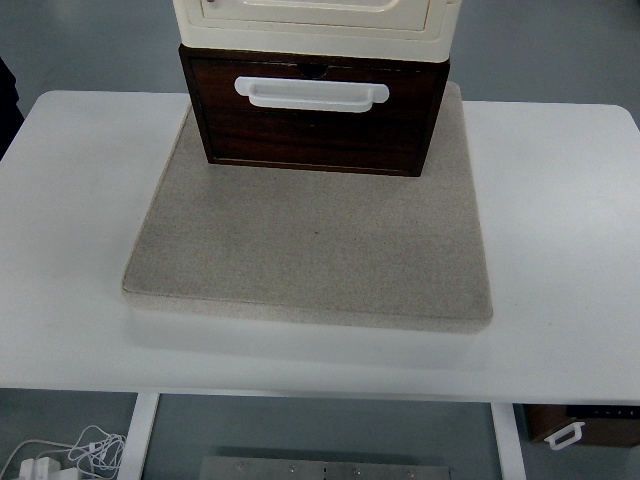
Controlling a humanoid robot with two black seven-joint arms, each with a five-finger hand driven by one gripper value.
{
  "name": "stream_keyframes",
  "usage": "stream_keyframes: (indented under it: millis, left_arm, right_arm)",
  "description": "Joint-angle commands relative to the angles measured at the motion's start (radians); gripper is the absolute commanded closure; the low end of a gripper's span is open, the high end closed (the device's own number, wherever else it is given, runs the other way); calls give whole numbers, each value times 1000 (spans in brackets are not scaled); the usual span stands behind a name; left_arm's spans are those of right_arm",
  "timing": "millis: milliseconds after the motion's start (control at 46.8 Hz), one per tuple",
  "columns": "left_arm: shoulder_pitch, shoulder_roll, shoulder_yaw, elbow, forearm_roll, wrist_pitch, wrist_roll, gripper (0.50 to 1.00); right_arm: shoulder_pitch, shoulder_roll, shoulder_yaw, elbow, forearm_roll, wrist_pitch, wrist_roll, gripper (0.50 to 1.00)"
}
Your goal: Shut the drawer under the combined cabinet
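- A white table (560, 230) fills most of the top view, its near edge running across the lower part, with white legs (140, 435) going down to a grey floor (330, 430)
- A square beige pad (310, 250) lies on the table, centred and slightly skewed, its near edge casting a soft shadow on the tabletop
- The cabinet (315, 20) stands on the far part of the pad: a cream upper unit, cut off by the top edge, stacked on a dark wooden lower unit
- The drawer (315, 125) is the dark wood front of the lower unit, facing the camera; it sits flush within the dark frame under the cream unit, so it looks shut
- What the drawer holds cannot be seen, since only its front and a strip of its top edge show
- A white handle (311, 92) runs across the upper part of the drawer front, wide and flat with rounded ends
- Under the table at lower right, a second dark wooden box (585, 425) with a small white handle sits on the floor, mostly cut off by the tabletop
- At lower left on the floor lie white cables (75, 455) and a plug, tangled loosely
- Neither robot hand appears anywhere, so whether fingers are spread or curled cannot be told
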Motion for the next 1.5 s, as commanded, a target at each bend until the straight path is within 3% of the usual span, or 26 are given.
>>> stream_keyframes:
  millis: [0,257,449,748,1197,1475]
  left_arm:
    - [-3,3,5,52,-34,50,-18,512]
    - [-46,-1,12,279,-95,171,-24,514]
    - [-27,-4,14,308,-201,297,-27,514]
    - [25,-55,58,413,-210,392,-27,512]
    - [198,-101,103,411,-261,372,-38,508]
    - [270,-153,103,411,-310,283,-53,506]
  right_arm:
    - [0,0,1,0,1,0,0,548]
    - [0,0,1,0,0,0,0,548]
    - [0,0,3,0,0,-1,0,548]
    - [0,0,3,0,1,-1,0,548]
    - [-5,0,0,0,0,0,0,548]
    - [-6,0,3,0,1,-1,2,548]
